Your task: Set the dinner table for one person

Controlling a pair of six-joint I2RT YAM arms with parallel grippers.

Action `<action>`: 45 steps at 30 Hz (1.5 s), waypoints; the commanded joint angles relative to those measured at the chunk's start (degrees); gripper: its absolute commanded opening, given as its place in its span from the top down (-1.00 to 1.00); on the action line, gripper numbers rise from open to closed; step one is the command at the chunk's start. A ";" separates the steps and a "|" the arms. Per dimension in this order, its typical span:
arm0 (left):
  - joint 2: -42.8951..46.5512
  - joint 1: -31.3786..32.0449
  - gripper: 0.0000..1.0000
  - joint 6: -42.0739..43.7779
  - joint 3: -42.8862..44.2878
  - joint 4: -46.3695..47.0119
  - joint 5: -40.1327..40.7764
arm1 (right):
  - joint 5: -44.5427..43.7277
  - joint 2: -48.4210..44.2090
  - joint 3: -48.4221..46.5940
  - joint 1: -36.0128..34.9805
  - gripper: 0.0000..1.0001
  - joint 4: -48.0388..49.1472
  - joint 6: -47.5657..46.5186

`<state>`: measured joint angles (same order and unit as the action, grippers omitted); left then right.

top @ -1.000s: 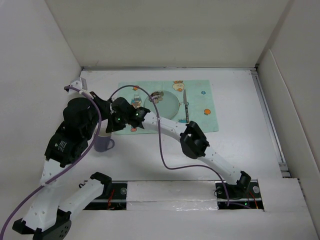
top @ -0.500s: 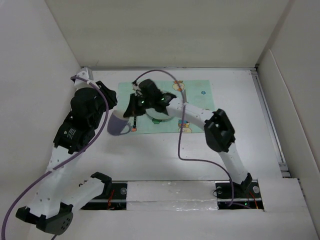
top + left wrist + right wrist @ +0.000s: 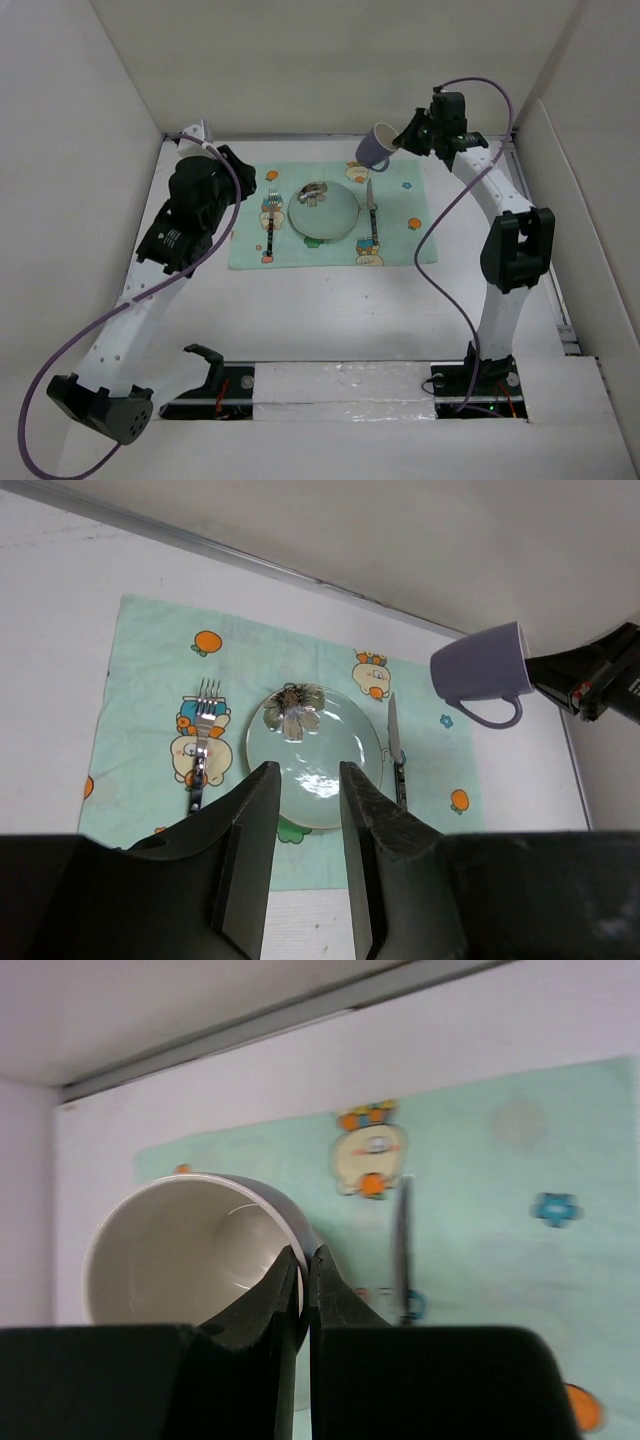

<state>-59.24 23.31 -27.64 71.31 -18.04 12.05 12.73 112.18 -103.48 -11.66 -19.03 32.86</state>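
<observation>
The white dinner table (image 3: 330,310) carries a mint-green placemat (image 3: 400,225) with a pale green plate (image 3: 322,210), a fork (image 3: 271,215) left of it and a knife (image 3: 371,205) right of it. A purple mug (image 3: 378,146) hangs tilted in the air over the mat's back right corner. My right gripper (image 3: 305,1258) is shut on the rim of the mug (image 3: 170,1250), one finger inside and one outside. Above the mat's back left corner, my left gripper (image 3: 308,775) is open and holds nothing, and the plate (image 3: 312,755) shows between its fingers.
White walls close in the table at the back and both sides. A metal rail (image 3: 535,240) runs along the table's right edge. A purple cable loops from each arm. Bare table lies in front of the mat and to its right.
The mug went from the table near the mat's front left, across the mat, up to the back right in my right gripper. My left gripper opened and moved toward the back and slightly right.
</observation>
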 commanded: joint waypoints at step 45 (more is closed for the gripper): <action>-14.50 0.24 0.07 5.84 3.57 6.71 -2.65 | -11.24 13.77 -30.90 6.30 -0.30 -18.85 -5.79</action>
<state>-73.91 23.31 -22.59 70.96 -12.27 10.02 -3.81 134.87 -132.07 -6.52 -41.78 25.04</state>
